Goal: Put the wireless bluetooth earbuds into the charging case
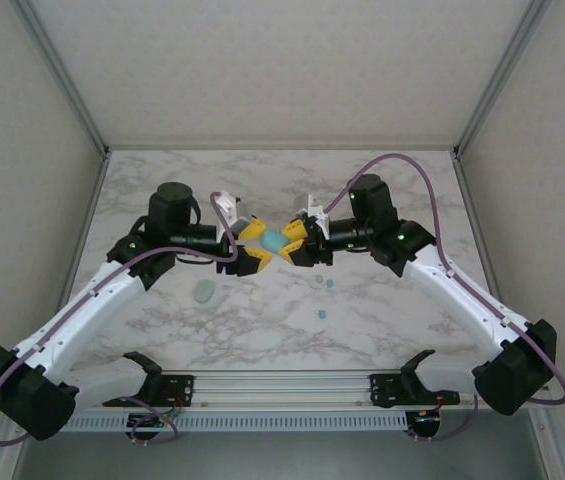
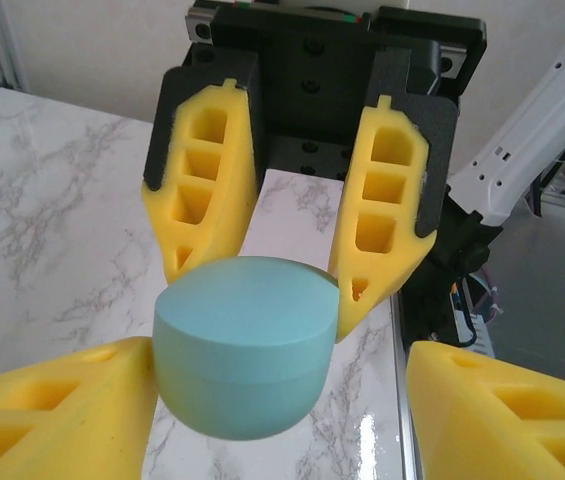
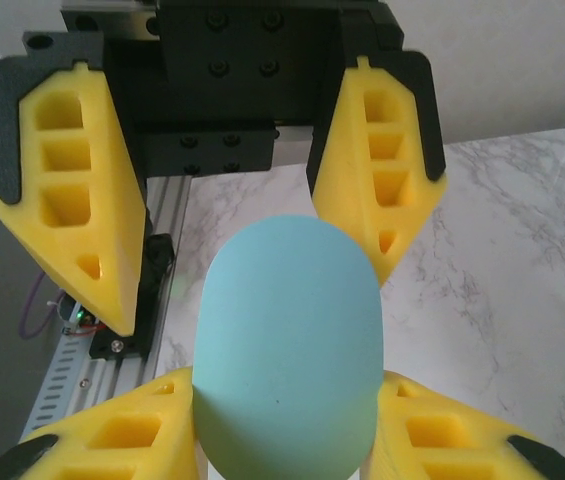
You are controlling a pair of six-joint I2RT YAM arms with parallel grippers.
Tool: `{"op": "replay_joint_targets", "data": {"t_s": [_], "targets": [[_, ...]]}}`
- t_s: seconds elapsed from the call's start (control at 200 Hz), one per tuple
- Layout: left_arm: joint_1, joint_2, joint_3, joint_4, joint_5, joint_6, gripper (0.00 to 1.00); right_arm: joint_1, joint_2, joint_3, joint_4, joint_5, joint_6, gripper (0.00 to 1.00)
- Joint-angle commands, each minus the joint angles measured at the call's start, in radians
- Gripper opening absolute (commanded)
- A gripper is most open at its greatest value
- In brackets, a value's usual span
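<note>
Rail (image 1: 282, 385), near table edge: carries both arm bases.

Buds (image 1: 320, 315): three tiny teal specks, loose on the marble table (image 1: 162, 330), right of centre. One lies nearer the rail; two sit side by side just beyond it. All three lie on the near side of the right gripper (image 1: 295, 244), apart from it and farther still from the left gripper (image 1: 256, 246).

Oval piece (image 1: 205, 291): pale green, larger than a bud, flat on the marble left of centre, on the near side of the left gripper and apart from it.

Case (image 1: 278, 243): teal, rounded, at mid-table between the two grippers, which face each other tip to tip.

Right gripper: closed on the case. In the right wrist view its yellow fingers (image 3: 112, 440) press both sides of the case, whose domed end juts forward past the tips.

Left gripper: open. In the left wrist view its fingers (image 2: 502, 410) stand wide. One is just beside the case, contact not clear. The other is apart from it, with marble showing in the gap. A seam runs round the case near its facing end.

Far half of table: bare marble up to the back wall (image 1: 282, 70).
</note>
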Motion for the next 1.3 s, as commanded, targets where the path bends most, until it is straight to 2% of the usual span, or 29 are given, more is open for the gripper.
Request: {"op": "replay_joint_targets", "data": {"t_s": [0.0, 0.14, 0.611, 0.811, 0.896, 0.951, 1.071, 1.201, 1.291], "targets": [[-0.014, 0.013, 0.015, -0.009, 0.005, 0.009, 0.65, 0.011, 0.007, 0.035, 0.046, -0.037, -0.002, 0.34], [-0.016, 0.017, 0.019, -0.012, 0.003, 0.013, 0.61, 0.012, 0.009, 0.036, 0.045, -0.033, -0.004, 0.34], [-0.023, 0.022, 0.023, -0.016, 0.003, 0.027, 0.34, 0.015, 0.017, 0.04, 0.042, -0.015, 0.011, 0.36], [-0.022, 0.007, 0.008, -0.003, -0.012, 0.019, 0.26, 0.015, 0.004, 0.04, 0.034, 0.075, 0.039, 0.4], [-0.022, -0.011, -0.025, 0.063, -0.057, -0.029, 0.2, 0.015, -0.013, 0.037, 0.028, 0.133, 0.063, 0.45], [-0.022, -0.026, -0.055, 0.138, -0.09, -0.086, 0.2, 0.016, -0.03, 0.029, 0.038, 0.18, 0.095, 0.51], [-0.022, -0.062, -0.128, 0.306, -0.176, -0.193, 0.18, 0.015, -0.085, -0.031, 0.108, 0.264, 0.19, 0.56], [-0.024, -0.104, -0.21, 0.466, -0.246, -0.276, 0.17, 0.015, -0.143, -0.093, 0.196, 0.377, 0.387, 0.62], [-0.029, -0.132, -0.262, 0.559, -0.281, -0.313, 0.17, 0.015, -0.151, -0.111, 0.232, 0.346, 0.53, 0.63]]}}
